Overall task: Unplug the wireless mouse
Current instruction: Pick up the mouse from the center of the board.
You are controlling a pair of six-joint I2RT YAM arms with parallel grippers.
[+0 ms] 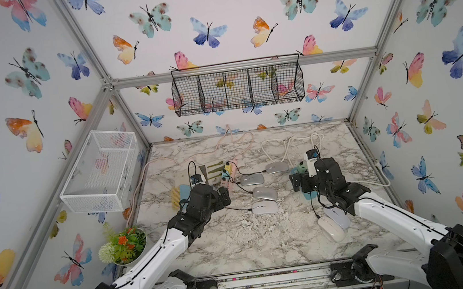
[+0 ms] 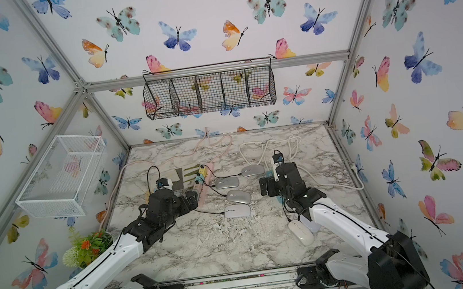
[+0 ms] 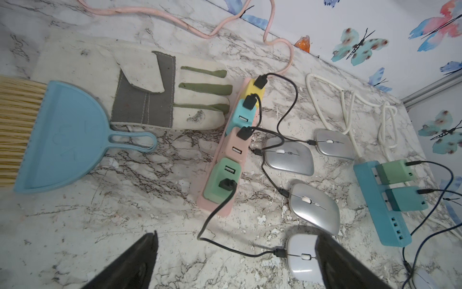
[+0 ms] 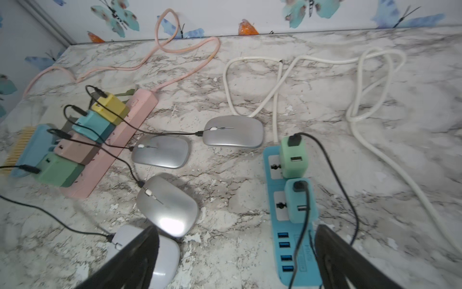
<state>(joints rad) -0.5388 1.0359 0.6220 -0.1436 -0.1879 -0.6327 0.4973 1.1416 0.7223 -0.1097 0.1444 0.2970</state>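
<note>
A: Marble table [image 1: 237, 249], cluttered across its far half. We count two strips: the pink power strip [image 3: 212, 209] toward the left arm and the blue power strip [image 4: 275, 220] toward the right.

B: Four mice, three silvery and one pale, lie just beside the pink one, each on a thin dark lead. We take the pale mouse [image 3: 300, 267], nearest the left arm, as ours. It is fed from the green adapter [image 3: 212, 192] at the strip's near end.

A: Handling, as we judge it: the mouse is light and smooth-shelled, and will likely skate on the marble if tugged. Black cable [image 3: 200, 236] is limp, so we'd not haul on it.

B: Agreed. We'd grip the small plug [image 3: 279, 252] at the mouse's nose, which looks hard and stiff, and pin the mouse so it doesn't follow. The plug is tiny and easy to slip off.

A: Pincers. Left gripper [image 3: 236, 236] stands spread wide and empty, hanging over the cable's loop. One jaw overlaps the pale mouse in the wrist view; it makes no contact.

B: Right gripper [image 4: 238, 227] is likewise fully spread with nothing held, over the gap between the mice and the blue strip.
</note>
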